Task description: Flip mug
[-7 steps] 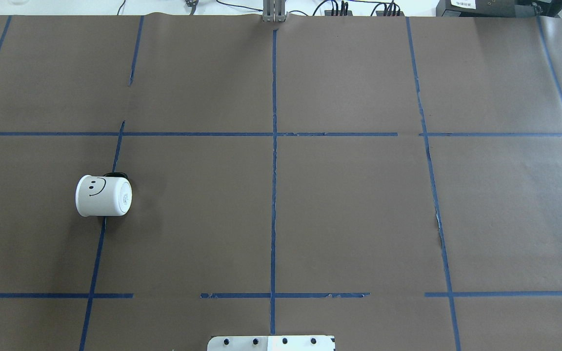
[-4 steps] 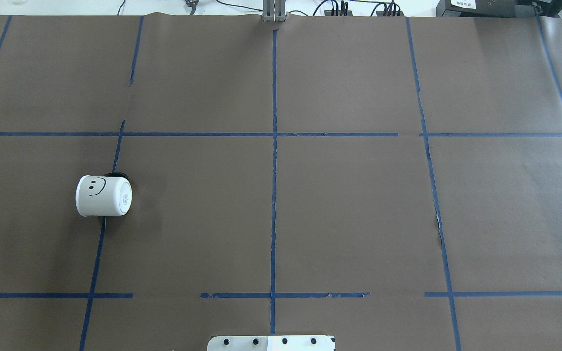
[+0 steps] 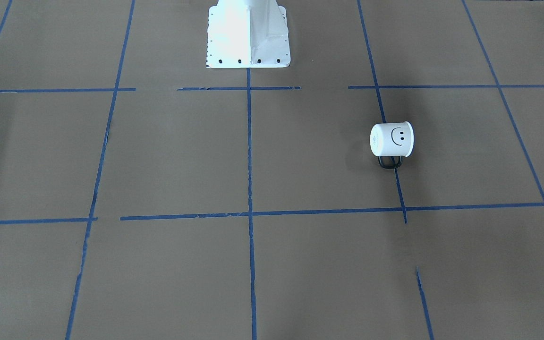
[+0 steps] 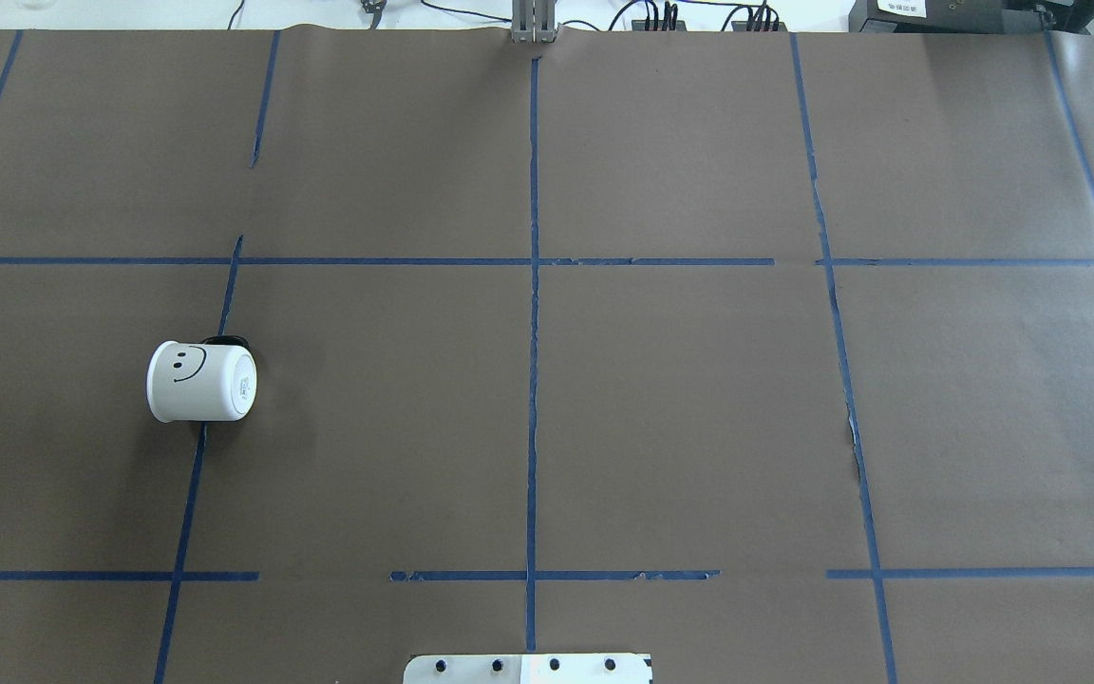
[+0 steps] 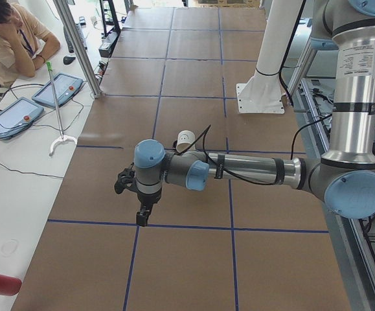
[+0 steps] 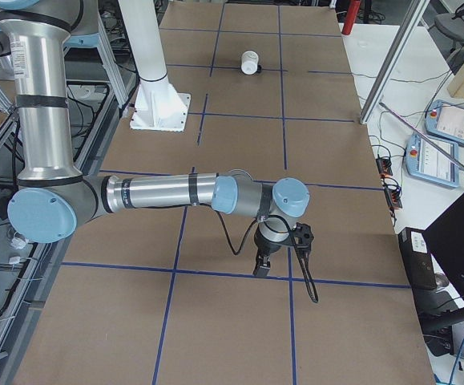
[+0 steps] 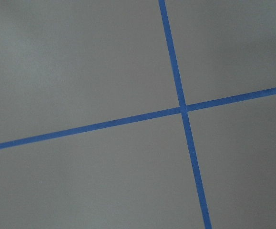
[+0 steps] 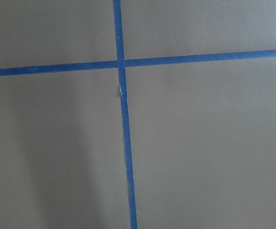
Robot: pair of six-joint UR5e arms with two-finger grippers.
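The white mug (image 4: 200,382) with a black smiley face lies on its side on the brown paper at the table's left. Its base faces the table's middle and its black handle (image 4: 224,339) points away from me. It also shows in the front-facing view (image 3: 391,140), the left view (image 5: 186,137) and the right view (image 6: 250,62). My left gripper (image 5: 142,219) hangs over the table's left end, well apart from the mug; I cannot tell if it is open. My right gripper (image 6: 261,268) hangs over the right end; I cannot tell its state either.
The robot's white base plate (image 3: 248,33) stands at the table's near middle edge. Blue tape lines (image 4: 532,380) grid the brown paper. An operator (image 5: 12,39) sits by teach pendants (image 5: 57,89) on the far side bench. Both wrist views show only paper and tape.
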